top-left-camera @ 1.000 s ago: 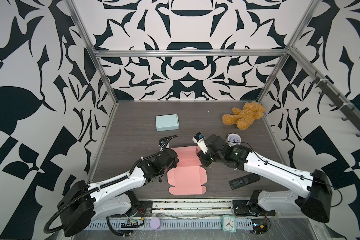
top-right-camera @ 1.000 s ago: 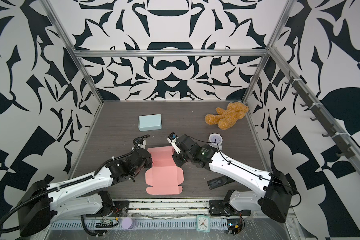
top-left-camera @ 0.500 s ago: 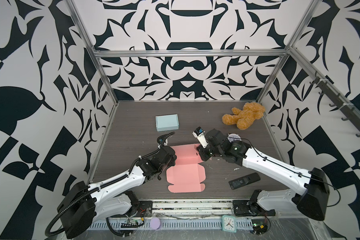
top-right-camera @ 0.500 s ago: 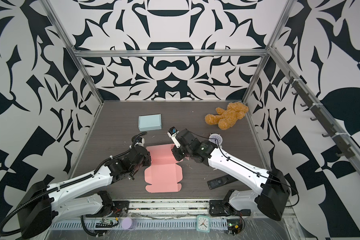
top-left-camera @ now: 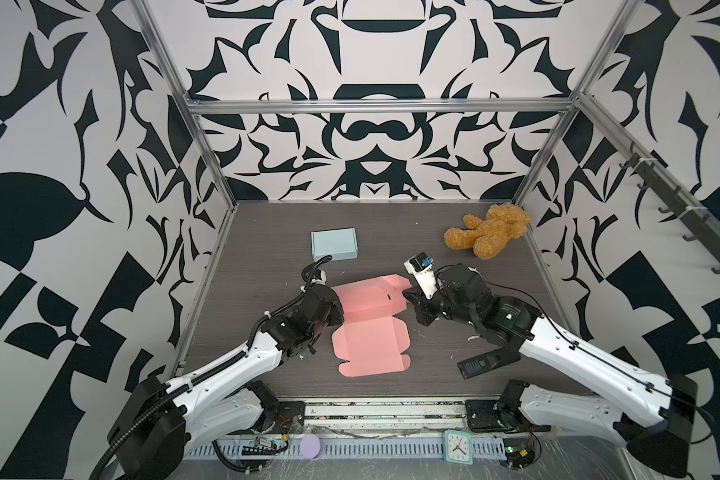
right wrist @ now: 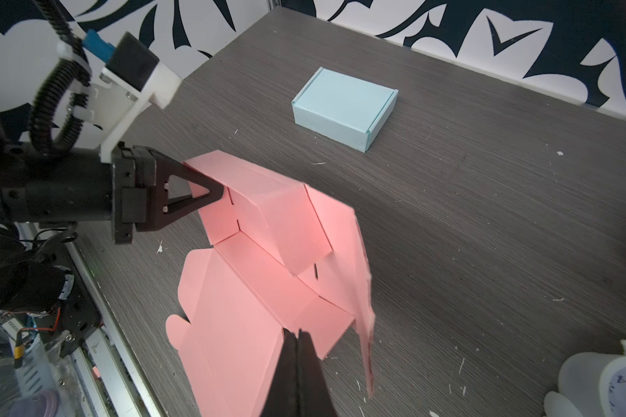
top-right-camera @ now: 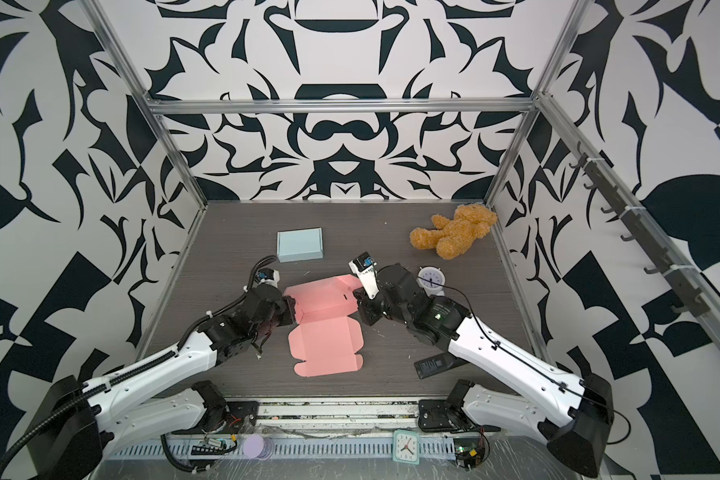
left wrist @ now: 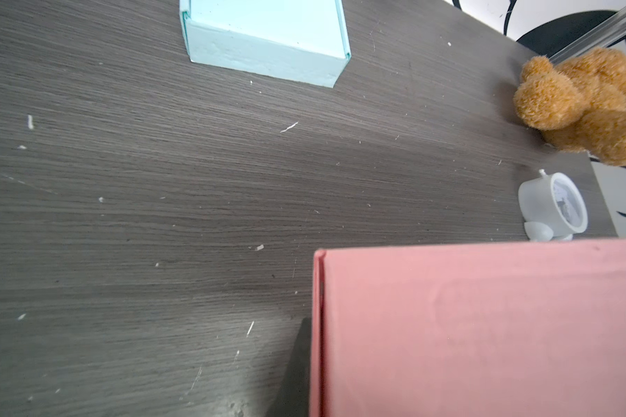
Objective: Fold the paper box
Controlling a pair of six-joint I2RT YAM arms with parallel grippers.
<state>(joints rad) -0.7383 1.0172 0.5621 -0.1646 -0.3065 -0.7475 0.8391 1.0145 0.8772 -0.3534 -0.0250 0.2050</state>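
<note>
while the pink paper box point(top-left-camera: 371, 332) lies a little toward 6 o'clock of the table's point(top-left-camera: 391, 224) middle, its long axis runs 12 to 6 o'clock in both top views. the 12 o'clock end is lifted into walls and the 6 o'clock end lies flat on the wood. the left gripper point(right wrist: 215, 193) is clenched on the raised panel's corner at the box's 10 o'clock, grasping the card. the right gripper point(right wrist: 299, 337) is clenched too, fingertips together at the box's 2 o'clock, against a small side flap. whether any card is nipped between them i cannot tell. the standing walls sit between the two claws: toward 3 o'clock from the left, toward 9 o'clock from the right. the tall loose wall on the 3 o'clock side is nearer the right arm, so i judge the coming fold is its job, pushing toward 9 o'clock while the left gripper holds the corner. a closed blue box point(top-left-camera: 334, 244) sits well apart toward 11 o'clock.
</note>
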